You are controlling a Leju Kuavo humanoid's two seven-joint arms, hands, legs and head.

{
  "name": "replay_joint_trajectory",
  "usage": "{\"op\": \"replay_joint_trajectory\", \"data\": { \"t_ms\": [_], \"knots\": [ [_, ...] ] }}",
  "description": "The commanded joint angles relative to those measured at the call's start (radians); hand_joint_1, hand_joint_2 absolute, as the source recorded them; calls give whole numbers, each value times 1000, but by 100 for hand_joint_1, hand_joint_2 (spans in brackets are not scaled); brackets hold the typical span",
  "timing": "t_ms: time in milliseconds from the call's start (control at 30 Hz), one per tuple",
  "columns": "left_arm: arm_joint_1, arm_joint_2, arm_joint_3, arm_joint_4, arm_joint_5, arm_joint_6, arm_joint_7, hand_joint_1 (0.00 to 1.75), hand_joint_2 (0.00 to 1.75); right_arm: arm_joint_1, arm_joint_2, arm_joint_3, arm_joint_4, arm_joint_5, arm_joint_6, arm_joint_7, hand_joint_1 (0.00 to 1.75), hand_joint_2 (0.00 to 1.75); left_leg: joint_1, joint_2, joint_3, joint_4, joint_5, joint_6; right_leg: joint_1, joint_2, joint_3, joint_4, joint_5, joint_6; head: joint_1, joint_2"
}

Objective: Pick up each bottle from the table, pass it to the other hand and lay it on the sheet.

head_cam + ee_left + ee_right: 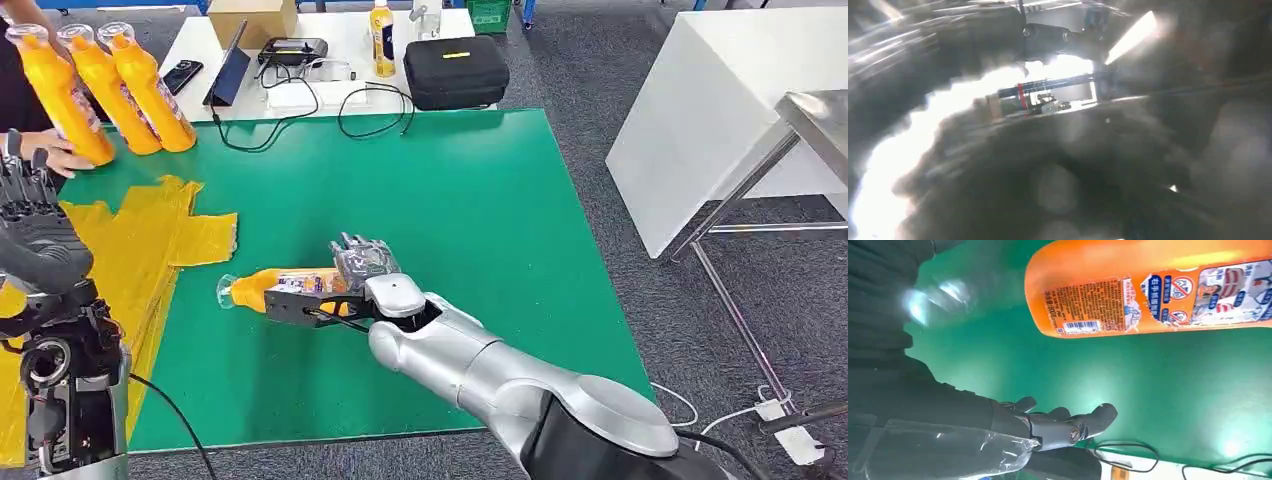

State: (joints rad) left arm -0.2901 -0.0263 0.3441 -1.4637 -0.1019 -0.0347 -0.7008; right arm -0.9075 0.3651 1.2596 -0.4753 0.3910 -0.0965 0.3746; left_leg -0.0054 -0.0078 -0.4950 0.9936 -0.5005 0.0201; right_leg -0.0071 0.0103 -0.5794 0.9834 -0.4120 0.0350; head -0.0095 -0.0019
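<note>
Silver metal of the right arm comes in nearest, and the right hand (pixel 362 268) sits at the orange bottle (pixel 262 290), which lies on its side on the green surface (pixel 480 210). In the right wrist view the fingers (pixel 1068 427) are spread apart and the bottle (pixel 1148 287) is just beside them, so this hand looks released; whether it touches the bottle I cannot tell. The cap of the bottle points toward the yellow sheet (pixel 150 250), which lies near the bottle. At the sheet's side of the bottle stands the left hand (pixel 35 225), raised, holding nothing, fingers loosely apart. Farther than the bottle, three orange bottles (pixel 105 85) stand tilted, with a person's hand (pixel 55 150) at them. Still farther is a black case (pixel 455 70).
</note>
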Motion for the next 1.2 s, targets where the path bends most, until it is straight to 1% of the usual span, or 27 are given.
{"op": "replay_joint_trajectory", "data": {
  "t_ms": [33, 467, 533, 767, 1133, 1200],
  "knots": [
    [-54, -10, 17, 87, 9, -7, 3, 0, 0, -49, -16, 80, 66, 35, 21, 48, 0, 175, 1, -2, 1, -1, 0, -2, 1, -3, 3, -1, 0, -1, 0, 0],
    [-53, -11, 18, 87, 9, -6, 3, 0, 0, -49, -16, 87, 69, 44, 21, 56, 0, 175, 1, -2, 0, 0, 0, -1, 1, -3, 1, 0, -1, 0, 0, 0],
    [-54, -14, 19, 90, 8, -8, 3, 0, 0, -50, -16, 97, 74, 62, 26, 75, 0, 175, 1, -2, 1, 0, 0, -2, 1, -3, 2, -1, -1, -1, 0, 0],
    [-65, -24, 14, 103, 3, -9, 3, 0, 0, -45, -16, 91, 89, 65, 49, 84, 0, 175, 1, -2, 1, 0, 0, -2, 1, -3, 2, -1, -1, -1, 0, 0],
    [-71, -28, 4, 109, -6, 3, 3, 0, 0, -23, -16, 77, 120, 69, 61, 72, 0, 175, 1, -3, 1, -1, 0, -2, 1, -5, 3, -2, -1, -1, 0, 0],
    [-63, -29, 8, 106, -5, 4, 3, 0, 0, -14, -16, 75, 133, 69, 63, 68, 0, 175, 1, -2, 1, 0, 0, -1, 1, -3, 2, -1, -1, 0, 0, 0]
  ]
}}
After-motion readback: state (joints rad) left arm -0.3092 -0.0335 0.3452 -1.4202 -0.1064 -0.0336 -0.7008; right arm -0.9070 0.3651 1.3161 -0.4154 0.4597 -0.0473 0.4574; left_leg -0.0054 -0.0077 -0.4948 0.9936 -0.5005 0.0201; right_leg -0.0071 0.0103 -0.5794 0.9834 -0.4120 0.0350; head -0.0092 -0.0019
